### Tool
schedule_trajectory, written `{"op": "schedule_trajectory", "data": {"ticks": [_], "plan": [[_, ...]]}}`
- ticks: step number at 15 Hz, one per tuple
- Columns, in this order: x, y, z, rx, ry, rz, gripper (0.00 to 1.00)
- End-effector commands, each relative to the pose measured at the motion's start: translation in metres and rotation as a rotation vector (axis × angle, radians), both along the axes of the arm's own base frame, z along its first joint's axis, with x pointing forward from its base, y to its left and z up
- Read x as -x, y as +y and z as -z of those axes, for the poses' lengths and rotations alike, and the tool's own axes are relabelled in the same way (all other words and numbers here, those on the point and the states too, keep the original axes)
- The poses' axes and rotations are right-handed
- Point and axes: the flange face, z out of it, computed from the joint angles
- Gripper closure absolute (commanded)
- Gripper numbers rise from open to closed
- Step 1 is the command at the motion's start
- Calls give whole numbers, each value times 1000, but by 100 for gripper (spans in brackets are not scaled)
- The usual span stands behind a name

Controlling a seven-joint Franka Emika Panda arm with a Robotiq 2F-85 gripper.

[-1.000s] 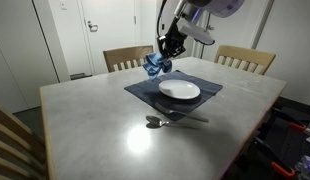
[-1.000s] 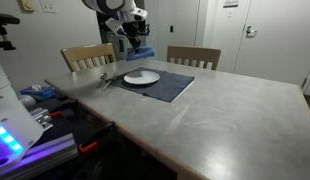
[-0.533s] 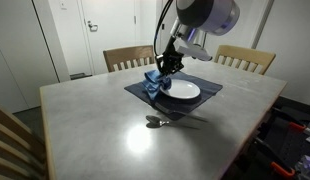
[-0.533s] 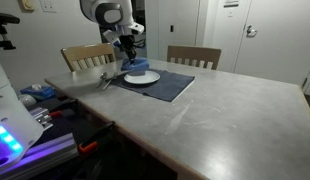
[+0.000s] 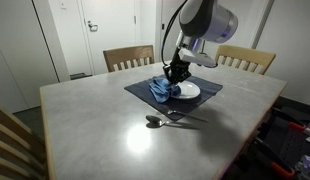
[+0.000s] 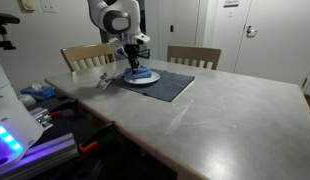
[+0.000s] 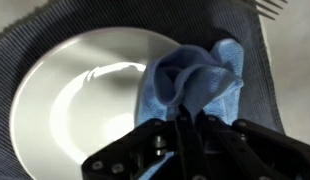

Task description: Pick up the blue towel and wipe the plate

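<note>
On the table [image 5: 85, 110], a dark placemat [image 5: 138, 88] is lying flat, and a spoon [image 5: 154, 121] is resting just in front of it. Further back, the blue towel [image 5: 161, 90] is now draping onto the left rim of the plate [image 5: 191, 91]. A second ago it was hanging in the air above the mat's far corner. The gripper [image 5: 175, 74] is staying clamped on the towel, having come down with it. The plate is sitting where it was.
</note>
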Motion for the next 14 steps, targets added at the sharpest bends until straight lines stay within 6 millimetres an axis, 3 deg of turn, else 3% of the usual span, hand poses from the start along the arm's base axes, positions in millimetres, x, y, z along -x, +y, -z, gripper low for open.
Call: {"op": "schedule_trajectory", "data": {"ticks": [1, 8, 11, 14], "plan": [[3, -10, 13, 18, 144, 6, 98], [-10, -31, 11, 281, 112, 89, 98], [-13, -22, 13, 374, 83, 118, 98], [-12, -1, 13, 282, 40, 148, 98]]}}
